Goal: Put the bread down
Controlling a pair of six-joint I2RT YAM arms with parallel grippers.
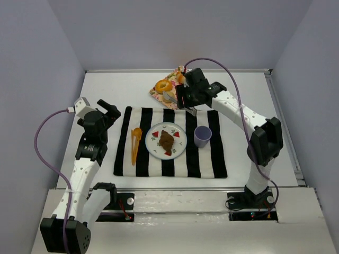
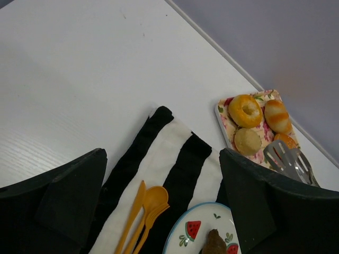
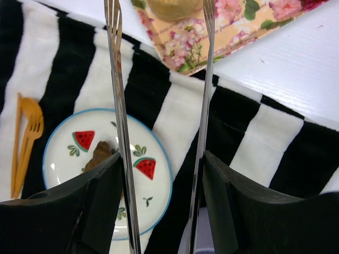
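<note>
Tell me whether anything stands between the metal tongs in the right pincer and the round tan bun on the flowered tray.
Nothing visible does. The right pincer holds the long metal tongs spread open, and the round tan bun on the flowered tray shows right between their two tips.

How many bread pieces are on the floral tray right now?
4, in the left wrist view: a golden ring-shaped bread, a striped orange roll right of it, a round tan bun below the ring, and an orange piece partly behind the metal tongs. More may be hidden.
</note>
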